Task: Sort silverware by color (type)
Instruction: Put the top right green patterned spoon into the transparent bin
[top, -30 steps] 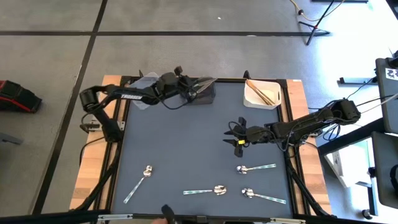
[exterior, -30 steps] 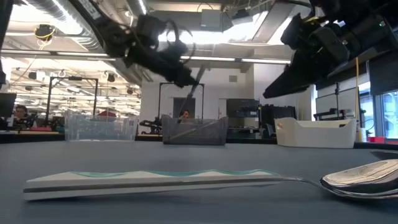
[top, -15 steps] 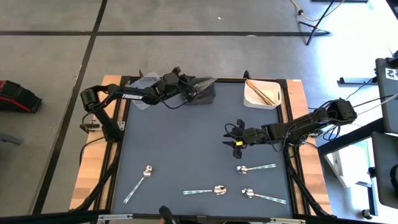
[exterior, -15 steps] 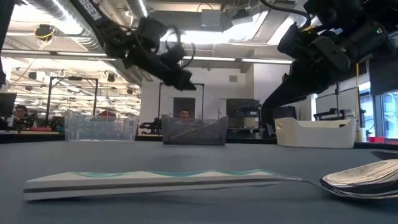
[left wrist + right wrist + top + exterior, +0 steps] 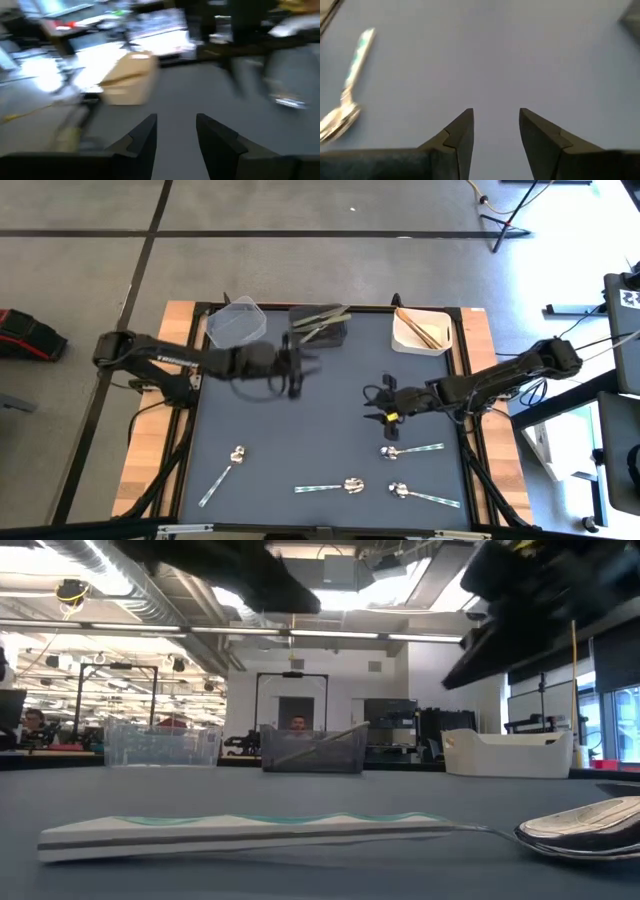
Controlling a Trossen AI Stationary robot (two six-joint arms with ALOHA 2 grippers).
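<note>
Right end effector point(image 5: 384, 417) hovers empty, fingers apart, over the desk point(image 5: 330, 380).
Spoon point(image 5: 410, 450) at its 5 o'clock: light, stiff, slippery; grip mid-handle. Left end effector point(image 5: 296, 370) also gapes.

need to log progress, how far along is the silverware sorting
Partly done. Olive-green pieces lie in the dark bin and copper-orange sticks in the white bin; the clear bin looks empty. Nothing is in hand: the left gripper and right gripper are both open over the mat. Four silver spoons remain on the near side.
</note>
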